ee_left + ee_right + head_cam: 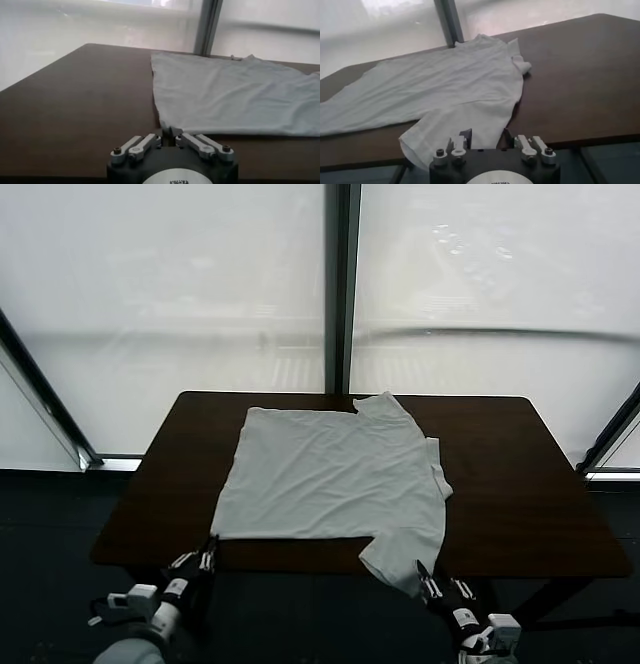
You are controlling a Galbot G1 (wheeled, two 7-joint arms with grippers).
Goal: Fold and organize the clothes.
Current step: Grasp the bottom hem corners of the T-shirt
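A white T-shirt [335,474] lies spread flat and wrinkled on the dark brown tabletop [520,484], filling the middle of it. No print shows on the upward face. From the head view, one sleeve pokes out toward 12 o'clock near the window post [340,284], and a small folded flap sits at the shirt's 3 o'clock edge. Another part of the cloth hangs over the tabletop's near edge at about 5 o'clock.

The left claw [207,562] sits at the near edge of the tabletop, around 7 o'clock from the shirt's middle, right at the shirt's near left corner. In the left wrist view the left claw [170,134] is clenched, its tips pinched together at that corner of the T-shirt [235,95]; whether cloth is actually caught between them cannot be told.

The right claw [424,577] is at about 5 o'clock, at the overhanging piece of cloth. In the right wrist view the right claw [487,137] is still partly open and closing at the draped edge of the T-shirt [445,90], with white cloth between its tips, so it has not yet grasped the shirt there.

Behind the tabletop stand frosted window panes [160,284].
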